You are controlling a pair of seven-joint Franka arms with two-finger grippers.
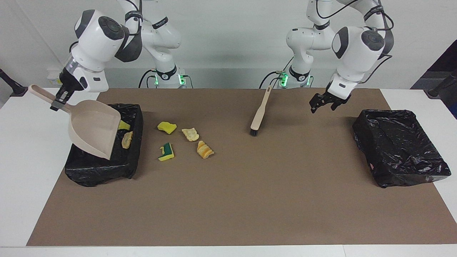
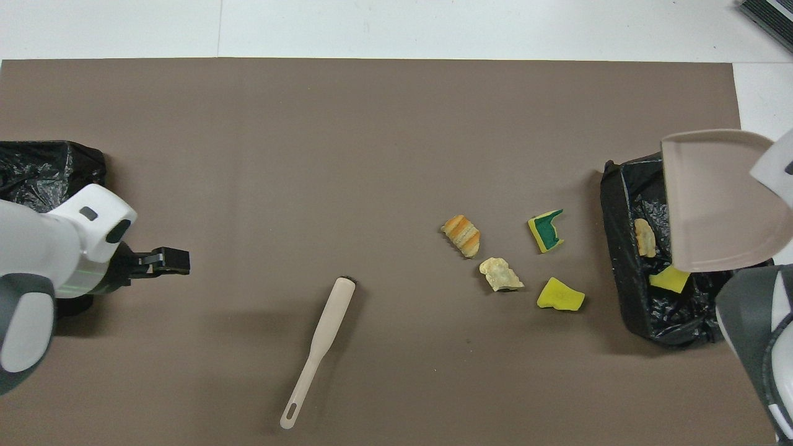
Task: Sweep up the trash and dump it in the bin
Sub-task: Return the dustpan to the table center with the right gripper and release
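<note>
Over the trash bin [image 1: 103, 167], right gripper [image 1: 59, 101] clamps the tilted dustpan [image 1: 93, 126]; swinging back risks clipping its rim. Left gripper [image 1: 323, 103] hangs open, empty.

Right arm's bent over at its end of the desk, right end effector [image 1: 57, 101] clamped tight and angled down. Left arm's elbow is up, left end effector [image 1: 324, 103] hanging with fingers spread.
</note>
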